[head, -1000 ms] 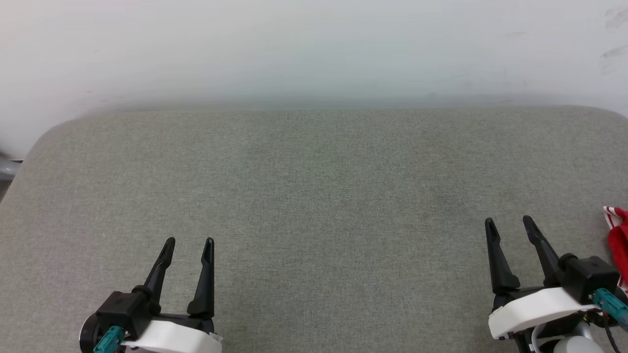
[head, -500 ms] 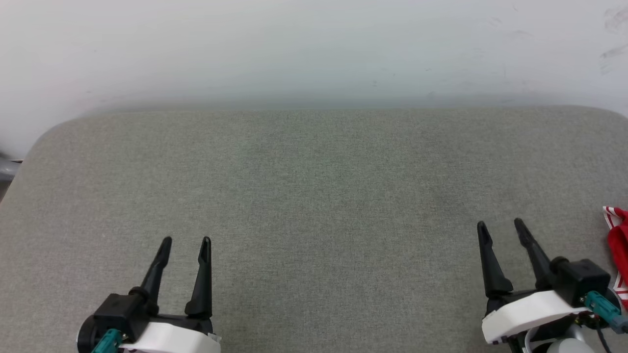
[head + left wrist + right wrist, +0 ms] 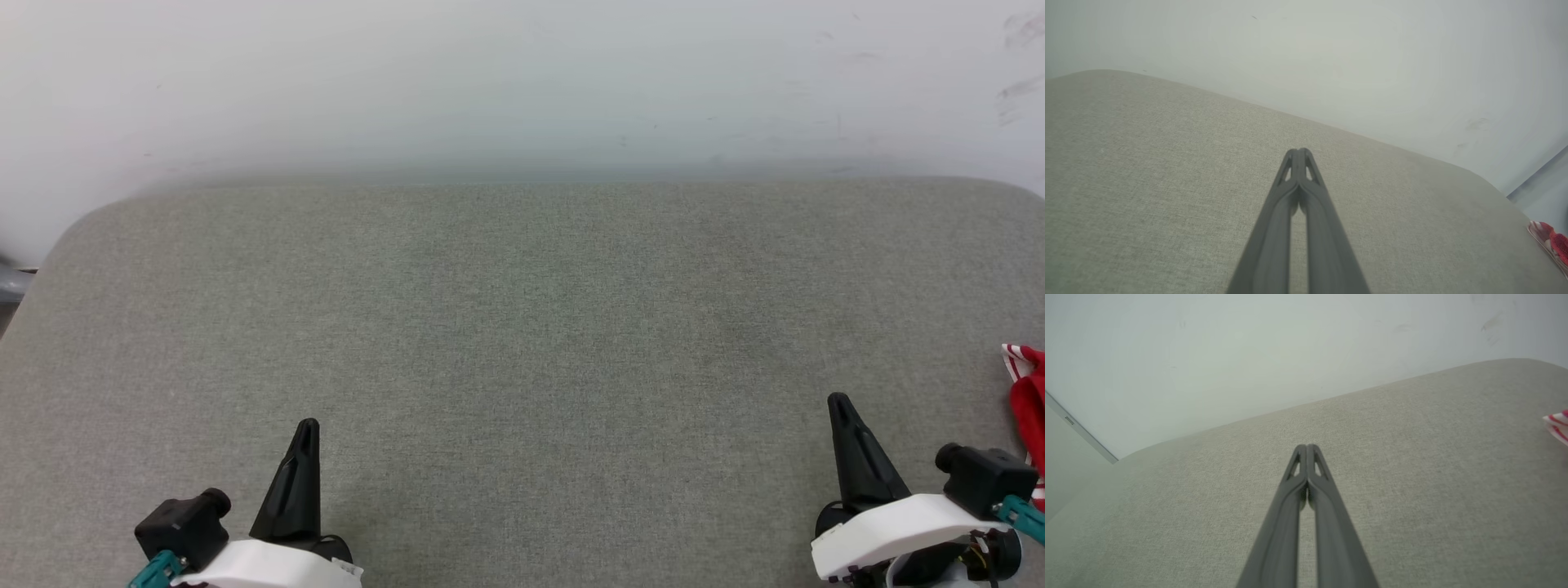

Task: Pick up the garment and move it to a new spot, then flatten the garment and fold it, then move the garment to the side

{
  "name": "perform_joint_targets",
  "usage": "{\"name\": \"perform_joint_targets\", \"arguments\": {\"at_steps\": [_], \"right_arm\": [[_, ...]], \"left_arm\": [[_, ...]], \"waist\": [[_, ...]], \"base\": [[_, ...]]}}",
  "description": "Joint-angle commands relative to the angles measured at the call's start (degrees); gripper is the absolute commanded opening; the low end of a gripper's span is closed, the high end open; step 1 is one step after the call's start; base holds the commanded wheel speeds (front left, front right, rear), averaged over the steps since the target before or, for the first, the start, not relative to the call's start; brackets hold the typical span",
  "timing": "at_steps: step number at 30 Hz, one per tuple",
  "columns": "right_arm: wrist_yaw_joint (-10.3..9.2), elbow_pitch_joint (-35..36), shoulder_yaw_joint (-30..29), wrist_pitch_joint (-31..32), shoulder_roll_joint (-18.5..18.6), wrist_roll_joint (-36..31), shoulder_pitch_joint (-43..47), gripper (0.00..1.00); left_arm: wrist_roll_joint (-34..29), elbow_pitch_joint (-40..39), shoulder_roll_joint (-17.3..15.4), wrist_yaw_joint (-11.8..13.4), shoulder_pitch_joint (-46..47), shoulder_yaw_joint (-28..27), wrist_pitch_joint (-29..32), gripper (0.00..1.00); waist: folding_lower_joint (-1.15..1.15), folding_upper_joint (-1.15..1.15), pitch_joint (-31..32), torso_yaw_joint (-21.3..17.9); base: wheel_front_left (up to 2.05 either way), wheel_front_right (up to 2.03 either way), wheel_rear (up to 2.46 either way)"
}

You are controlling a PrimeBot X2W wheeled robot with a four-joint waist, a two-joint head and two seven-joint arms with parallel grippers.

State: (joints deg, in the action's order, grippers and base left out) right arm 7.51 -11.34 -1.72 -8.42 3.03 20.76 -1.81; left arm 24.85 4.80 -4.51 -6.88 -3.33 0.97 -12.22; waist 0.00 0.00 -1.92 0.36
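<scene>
The left gripper (image 3: 307,425) has its two dark fingers pressed together into a single spike. Its wrist view shows the tips touching, with a thin slit lower down and no cloth caught between them. The right gripper (image 3: 839,400) is the same, closed flush and empty. In the head view both sit at the near edge, the left one at the lower left and the right one at the lower right, pointing away from the robot over the pad (image 3: 522,327). Neither touches it. Behind each pair of fingers is a white wrist shell (image 3: 890,523) with a black block and a teal plug.

The garment (image 3: 1027,404) lies at the far right edge of the head view, near the right wrist and apart from the fingers. The frame cuts it off, so only a red bunch with red-white striped trim at its top can be seen. A striped scrap of it shows at the right edge of the right wrist view. A red bit sits in the lower right corner of the left wrist view.

The pad is flat, smooth grey-green woven fabric with rounded far corners. A pale, plain wall (image 3: 522,82) stands right behind its far edge, with dark scuffs (image 3: 1020,82) at the upper right. Past the pad's left corner is a grey object (image 3: 10,282), too cropped to identify. In the right wrist view a slanted seam (image 3: 1081,435) crosses the wall at the left.
</scene>
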Motion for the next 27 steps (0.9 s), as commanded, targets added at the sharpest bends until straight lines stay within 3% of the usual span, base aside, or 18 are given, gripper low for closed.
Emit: {"name": "perform_joint_targets", "arguments": {"at_steps": [1, 27], "right_arm": [[0.01, 0.70, -0.29, 0.27, -0.03, 1.80, -1.18, 0.00], [0.00, -0.33, -1.82, 5.19, -0.08, 25.26, -2.49, 0.00]], "left_arm": [[1.63, -0.58, -0.14, -0.07, 1.44, -0.39, 0.26, 0.00], [24.44, 2.77, -0.17, -0.32, 4.40, -1.99, 5.82, 0.00]], "waist": [[0.00, 0.00, 0.01, 0.00], [0.00, 0.00, 0.41, -0.08]], "base": [[0.00, 0.00, 0.00], [0.00, 0.00, 0.00]]}}
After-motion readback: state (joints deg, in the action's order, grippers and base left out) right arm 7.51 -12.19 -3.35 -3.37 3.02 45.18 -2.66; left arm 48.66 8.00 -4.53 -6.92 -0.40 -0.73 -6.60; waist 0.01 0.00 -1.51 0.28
